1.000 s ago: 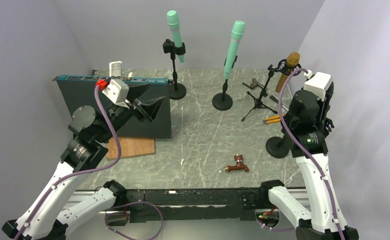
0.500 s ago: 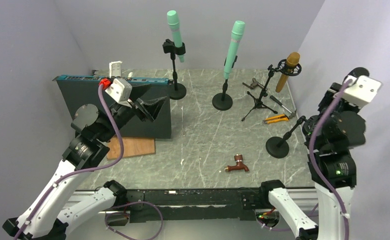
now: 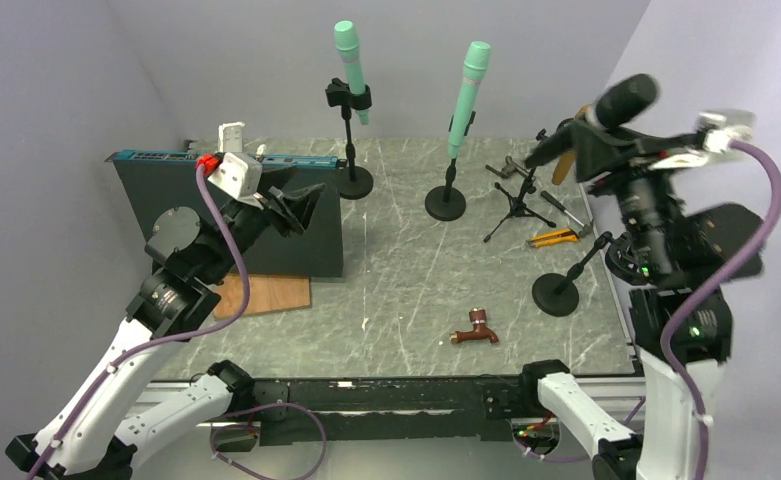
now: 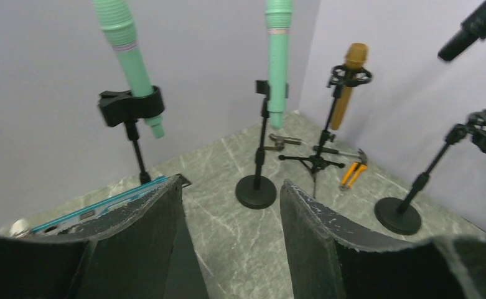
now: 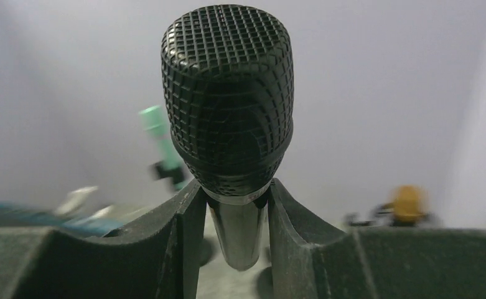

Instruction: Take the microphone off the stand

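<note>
Pale walls [image 3: 266, 60] are set close round a grey marble counter [image 3: 406, 280]. The black microphone [image 3: 621, 100] is clamped below its head by the right pincer [image 5: 235, 205] and held high, clear of its empty stand [image 3: 558, 292] by the right edge. The left pincer [image 4: 231, 199] is seen apart, gripping nothing. Room is judged open toward the middle; the right wall [image 3: 746, 60] is close.

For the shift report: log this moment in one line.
step: black microphone off stand | right end effector: shut on microphone, held high | left end effector: open, empty
</note>
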{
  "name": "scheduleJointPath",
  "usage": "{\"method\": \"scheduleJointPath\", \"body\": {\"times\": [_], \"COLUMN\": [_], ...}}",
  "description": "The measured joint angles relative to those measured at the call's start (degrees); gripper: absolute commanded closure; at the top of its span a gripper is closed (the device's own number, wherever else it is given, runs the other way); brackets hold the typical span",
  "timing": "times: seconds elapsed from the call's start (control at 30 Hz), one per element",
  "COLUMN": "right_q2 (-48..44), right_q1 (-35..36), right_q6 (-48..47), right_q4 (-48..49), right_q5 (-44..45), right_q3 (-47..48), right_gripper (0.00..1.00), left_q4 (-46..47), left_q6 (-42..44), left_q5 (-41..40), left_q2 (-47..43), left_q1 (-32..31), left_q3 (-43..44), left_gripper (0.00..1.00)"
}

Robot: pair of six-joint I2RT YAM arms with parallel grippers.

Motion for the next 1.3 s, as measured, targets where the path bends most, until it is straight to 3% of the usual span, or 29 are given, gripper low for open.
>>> {"method": "scheduleJointPath", "body": {"times": [0.1, 0.2, 0.4, 0.5, 0.73, 1.0, 1.13, 1.3], "right_q2": [1.8, 4.0, 13.3, 16.9, 30.0, 46.8, 49.4, 52.0], "right_q1": [0.2, 5.3, 30.6, 36.9, 44.2, 47.0, 47.0, 47.0], "right_q6": [12.0, 23.9, 32.0, 36.5, 45.0, 46.5, 46.4, 46.4], "right_q4": [5.2, 11.5, 9.9, 9.7, 12.2, 9.9, 9.6, 10.9], "right_q5": [-12.2, -19.8, -9.9, -6.8, -0.3, 0.4, 0.3, 0.0], "right_q3": [-6.4, -17.6, -29.7, -33.0, -34.1, -28.7, -28.7, -28.7], "right_gripper": [1.00, 1.00, 1.00, 1.00, 1.00, 1.00, 0.87, 0.80], "left_q4": [-1.1, -1.9, -2.4, -1.7, 0.2, 0.1, 0.1, 0.5], "left_q6": [0.0, 0.0, -0.2, -0.4, -1.0, -1.0, -0.9, -0.9], "left_q5": [-5.6, -12.2, -26.2, -31.2, -35.5, -34.6, -34.0, -33.7], "left_q2": [-0.1, -0.7, -4.1, -6.9, -8.2, -4.8, -4.4, -4.5], "left_q1": [0.0, 0.0, 0.0, 0.0, 0.0, 0.0, 0.0, 0.0], "left_q3": [0.0, -0.2, -2.3, -4.9, -6.1, -6.1, -6.1, -6.1], "left_gripper": [0.36, 0.37, 0.38, 0.44, 0.42, 0.37, 0.37, 0.38]}}
